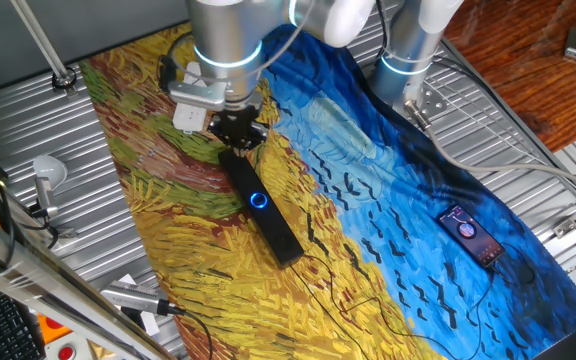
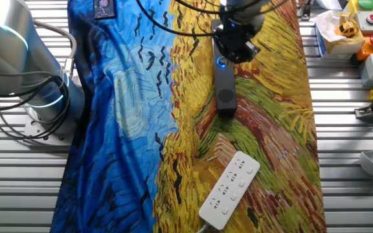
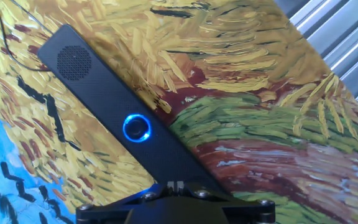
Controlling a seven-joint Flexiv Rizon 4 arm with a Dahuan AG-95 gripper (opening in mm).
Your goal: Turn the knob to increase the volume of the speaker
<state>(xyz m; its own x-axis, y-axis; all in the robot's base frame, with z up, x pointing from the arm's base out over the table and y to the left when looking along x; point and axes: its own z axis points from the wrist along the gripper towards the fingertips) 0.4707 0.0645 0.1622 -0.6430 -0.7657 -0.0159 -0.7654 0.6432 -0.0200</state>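
The speaker (image 1: 280,233) is a long black bar lying on the painted cloth, also seen in the other fixed view (image 2: 225,90) and the hand view (image 3: 92,81). Its knob (image 1: 258,200) glows with a blue ring at the bar's middle (image 2: 221,62) (image 3: 137,127). My gripper (image 1: 238,132) hovers over the bar's far half, a little short of the knob (image 2: 236,50). In the hand view its fingertips (image 3: 172,185) sit together at the bottom edge, shut and empty, with the knob just ahead of them. The bar's end under the gripper is hidden.
A white power strip (image 2: 228,189) lies beyond the speaker's end under the gripper. A small black phone (image 1: 473,237) with a red-lit screen lies on the blue part of the cloth (image 2: 103,8). The arm's base (image 2: 44,103) stands beside the cloth. Button boxes (image 2: 368,29) sit on the metal table.
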